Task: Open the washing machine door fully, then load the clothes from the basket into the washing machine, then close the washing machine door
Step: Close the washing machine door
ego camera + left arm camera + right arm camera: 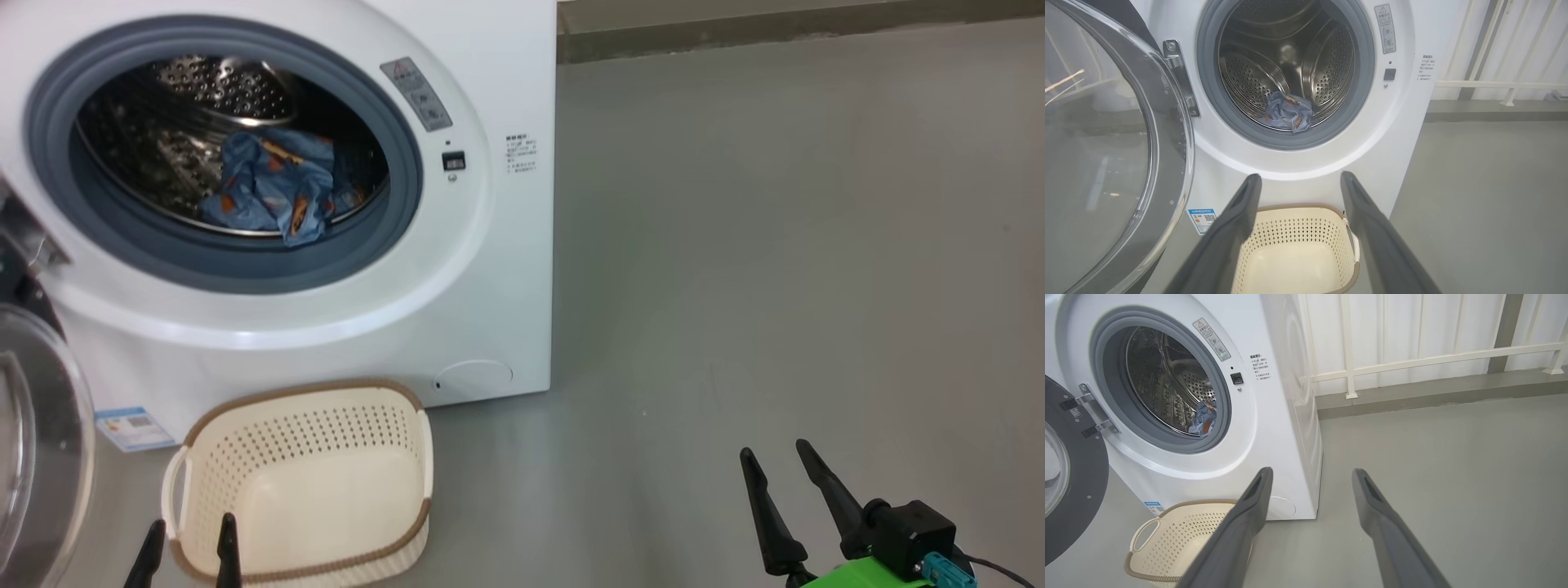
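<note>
Two hands (191,527) (775,451), perhaps one garment (269,188)

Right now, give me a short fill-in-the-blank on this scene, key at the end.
1. The clothes lie in the steel ___.
2. The basket on the floor is ___.
3. The door stands ___.
4. The left gripper and right gripper are both ___, holding nothing.
Missing words: drum; empty; open; open.
</note>
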